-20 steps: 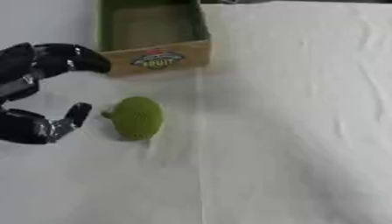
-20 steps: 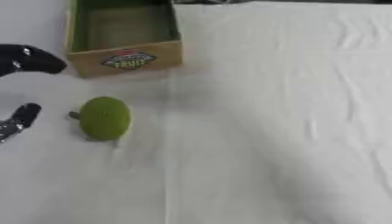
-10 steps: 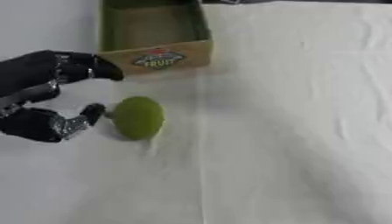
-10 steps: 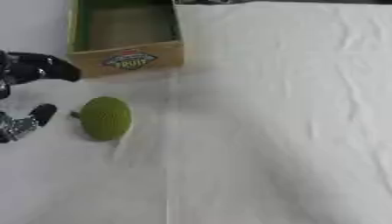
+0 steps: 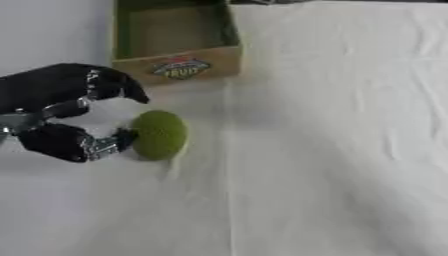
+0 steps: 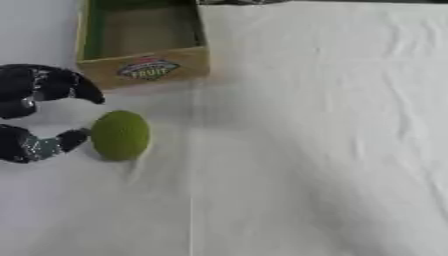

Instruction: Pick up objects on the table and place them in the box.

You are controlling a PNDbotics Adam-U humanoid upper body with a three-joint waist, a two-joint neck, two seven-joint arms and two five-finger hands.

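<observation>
Green fruit (image 5: 159,135) just beside left hand's (image 5: 61,117) fingers (image 5: 112,86)

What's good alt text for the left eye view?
The robot's black left hand reaches open towards a round green fruit on a white table, thumb touching it, fingers arched above. An open cardboard box sits just behind.

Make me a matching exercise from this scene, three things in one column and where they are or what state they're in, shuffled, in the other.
Things:
1. left hand
2. green fruit
3. box

Descriptions:
A. stands at the far side of the table, nothing visible inside
B. lies on the white cloth, nearer than the box
C. fingers and thumb spread around the fruit's left side, not closed on it

Pairs: 1-C, 2-B, 3-A
</observation>
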